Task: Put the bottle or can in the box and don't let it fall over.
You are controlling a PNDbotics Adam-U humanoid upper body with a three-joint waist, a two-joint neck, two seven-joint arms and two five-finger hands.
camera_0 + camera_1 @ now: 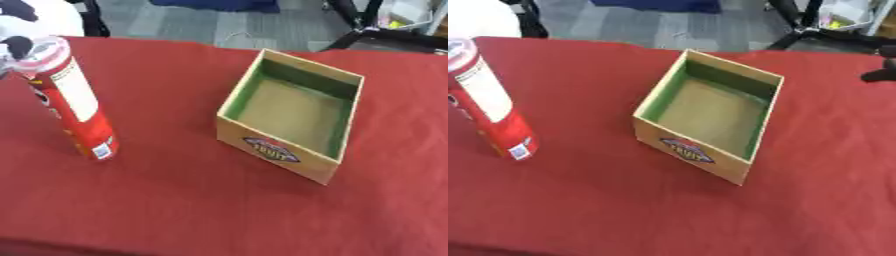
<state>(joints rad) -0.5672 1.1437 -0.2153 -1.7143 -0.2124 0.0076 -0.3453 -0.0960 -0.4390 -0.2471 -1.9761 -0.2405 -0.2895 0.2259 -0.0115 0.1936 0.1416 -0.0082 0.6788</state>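
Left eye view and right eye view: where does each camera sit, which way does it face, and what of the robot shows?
Left eye view: in the head, looking down over the red table at the tall red can on the left and the open box; a dark shape by the can's lid may be the left hand.
Right eye view: beside it, same downward aim; a dark shape at the right edge may be the right hand.
Both share the upright can, the empty box and the floor beyond.
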